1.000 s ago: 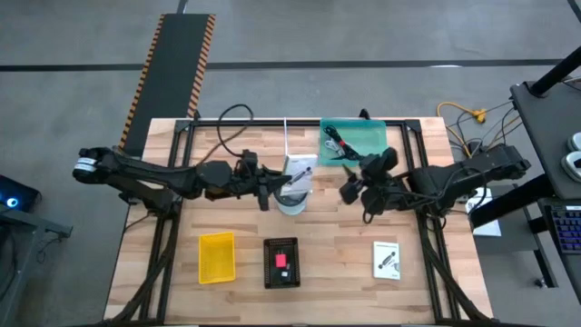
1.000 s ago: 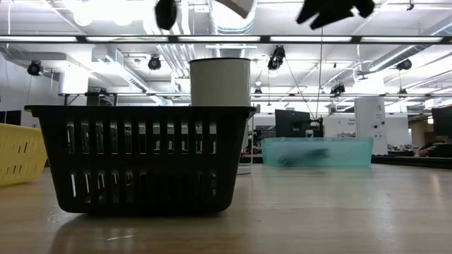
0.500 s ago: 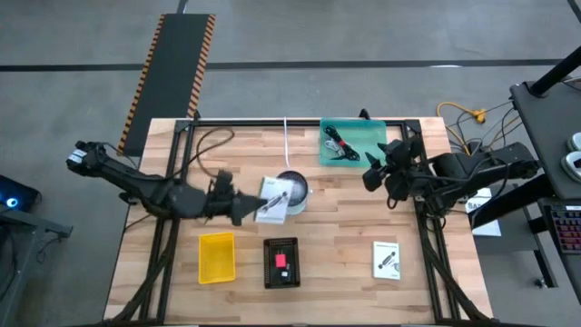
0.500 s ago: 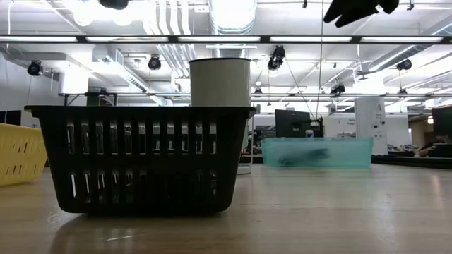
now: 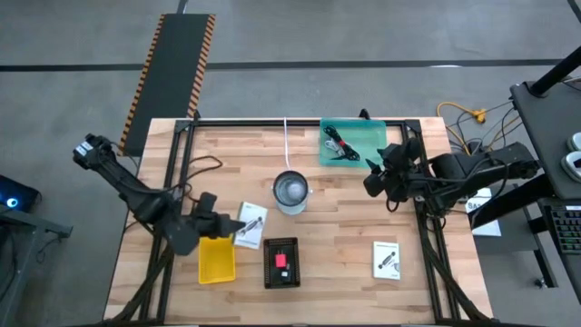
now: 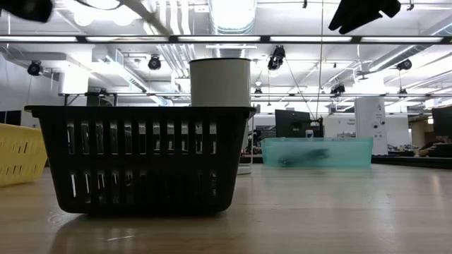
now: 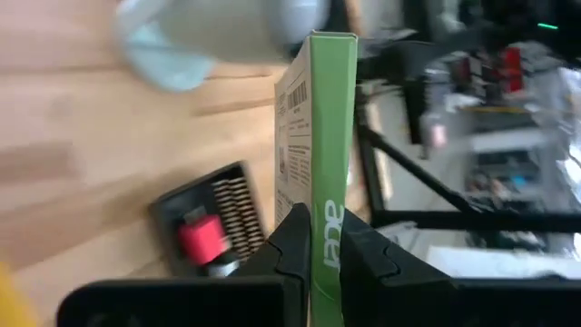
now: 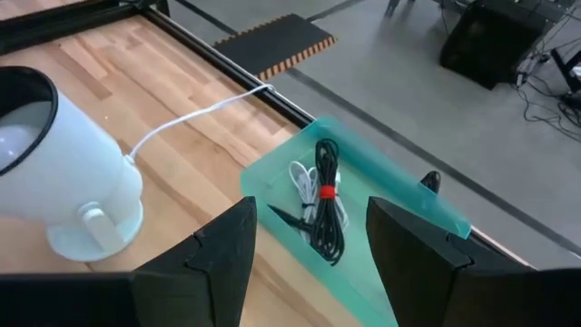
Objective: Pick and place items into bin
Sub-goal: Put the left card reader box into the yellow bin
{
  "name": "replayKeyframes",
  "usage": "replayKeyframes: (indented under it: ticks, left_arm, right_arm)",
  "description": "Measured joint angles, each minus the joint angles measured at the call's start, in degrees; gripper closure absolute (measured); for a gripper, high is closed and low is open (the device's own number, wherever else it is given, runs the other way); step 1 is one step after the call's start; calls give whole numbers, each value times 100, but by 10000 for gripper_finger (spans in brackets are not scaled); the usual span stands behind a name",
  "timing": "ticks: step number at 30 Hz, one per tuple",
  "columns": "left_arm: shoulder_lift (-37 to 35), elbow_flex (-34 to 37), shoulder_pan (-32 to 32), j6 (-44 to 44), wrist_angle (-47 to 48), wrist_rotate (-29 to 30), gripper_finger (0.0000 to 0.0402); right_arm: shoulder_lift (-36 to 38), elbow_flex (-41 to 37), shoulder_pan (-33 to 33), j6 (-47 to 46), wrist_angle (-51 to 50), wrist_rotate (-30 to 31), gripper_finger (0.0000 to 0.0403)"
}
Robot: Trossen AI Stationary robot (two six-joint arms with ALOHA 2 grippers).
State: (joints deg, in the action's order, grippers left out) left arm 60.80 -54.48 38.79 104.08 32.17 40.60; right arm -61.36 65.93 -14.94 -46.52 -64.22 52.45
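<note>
- A wooden desk (image 5: pixel 336 222) stands on a grey floor, and the low view looks past it into a workshop with ceiling lights and pipes.
- The left gripper (image 5: pixel 221 227) hangs above the front left of the desk, between a yellow bin (image 5: pixel 217 257) and a black basket (image 5: pixel 281 262); its fingers (image 7: pixel 292 238) are clamped on the edge of a white packet (image 5: pixel 250 225).
- In the left wrist view the packet's green spine carries the word "acer"; a barcode and small print cover its white face, too fine to read.
- The black basket holds a red item (image 5: pixel 280 261); what it is cannot be made out.
- A second white packet (image 5: pixel 387 259) lies flat near the front right; its dark print is unreadable.
- The right gripper (image 5: pixel 379 175) hovers beside a teal tray (image 5: pixel 368 134) at the back, fingers (image 8: pixel 218 245) partly open and holding nothing.
- The tray holds a black cable (image 8: pixel 325 204) and a white cable (image 8: pixel 298 177), coiled and bound with a red tie.
- A white cup (image 5: pixel 291 193) stands mid-desk, with a white cord (image 5: pixel 286 141) running behind it.
- In the low view the basket hides the cup's lower part.
</note>
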Motion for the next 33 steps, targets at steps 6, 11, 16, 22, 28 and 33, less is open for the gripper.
replayKeyframes:
  ticks: [6,11,16,22,28,33]
  left_arm:
    - [17,0,314,1492,1232,-516,389]
    - [128,4,453,2033,1506,-1391,389]
    - [360,-61,613,2428,1849,-1922,389]
    - [636,-103,793,2762,2056,-2226,389]
    - [891,-103,789,2764,2083,-2313,389]
    - [968,-153,841,2758,2121,-2590,389]
  right_arm:
    - [11,-126,0,-21,11,2,209]
    - [11,-263,0,-342,6,0,209]
    - [11,-340,0,-560,11,-5,209]
    - [11,-349,0,-647,13,-2,209]
    - [11,-349,0,-704,16,0,209]
    - [9,-349,0,-773,17,1,209]
